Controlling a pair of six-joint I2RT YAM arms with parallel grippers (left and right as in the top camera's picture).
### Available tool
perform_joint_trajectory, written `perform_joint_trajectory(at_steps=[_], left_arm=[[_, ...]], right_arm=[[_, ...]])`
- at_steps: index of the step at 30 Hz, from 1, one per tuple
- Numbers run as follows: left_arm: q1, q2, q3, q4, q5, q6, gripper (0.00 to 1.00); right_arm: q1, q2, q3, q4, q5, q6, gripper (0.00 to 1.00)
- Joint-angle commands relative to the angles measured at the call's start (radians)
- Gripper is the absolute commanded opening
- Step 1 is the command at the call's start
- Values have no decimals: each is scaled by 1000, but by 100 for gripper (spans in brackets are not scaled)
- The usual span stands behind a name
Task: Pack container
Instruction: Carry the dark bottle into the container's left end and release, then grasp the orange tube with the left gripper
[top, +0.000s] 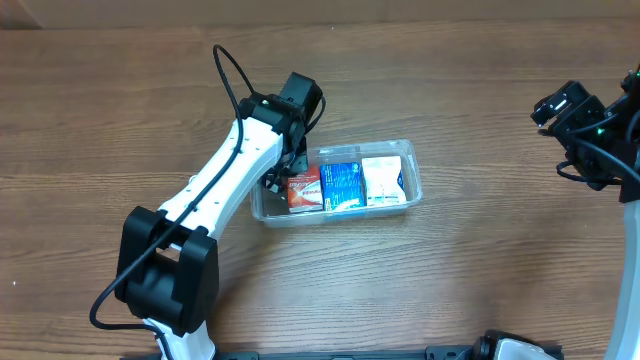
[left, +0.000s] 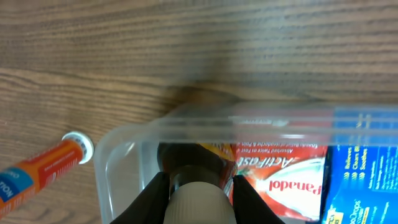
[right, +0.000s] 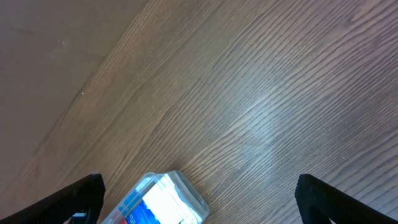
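The clear container (top: 340, 216) sits mid-table and holds a red Panadol box (top: 303, 190), a blue box (top: 342, 185) and a white box (top: 385, 180) side by side. My left gripper (top: 281, 178) is over the container's left end, shut on a small dark bottle with a white ribbed cap (left: 198, 202). In the left wrist view the gripper (left: 196, 184) holds the bottle inside the container's rim (left: 249, 118), next to the Panadol box (left: 280, 177). My right gripper (top: 562, 106) is open and empty at the far right; its view (right: 199, 190) shows the container's end (right: 168, 196).
An orange tube with a white cap (left: 43, 165) lies on the wood table just left of the container, outside it. The left arm (top: 215, 190) stretches from the front edge toward the container. The right arm stands at the table's right edge.
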Motion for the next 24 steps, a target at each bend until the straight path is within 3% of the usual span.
perform_joint_trajectory(at_steps=[1, 3, 6, 12, 16, 20, 24], left_arm=[[3, -16, 0, 23, 5, 28, 20], [3, -28, 45, 4, 42, 29, 38], [3, -66, 114, -48, 50, 31, 100], [23, -163, 261, -202, 49, 55, 100], [94, -267, 283, -277, 41, 168, 100], [269, -290, 278, -389, 40, 193, 100], [446, -271, 206, -383, 169, 298, 97]], right_arm=[[-1, -8, 6, 5, -2, -3, 100], [-1, -8, 6, 5, -2, -3, 100], [-1, -8, 6, 5, -2, -3, 100], [-1, -8, 6, 5, -3, -3, 100], [-1, -8, 6, 5, -2, -3, 100], [-1, -8, 6, 5, -2, -3, 100], [-1, -8, 6, 5, -2, -3, 100]])
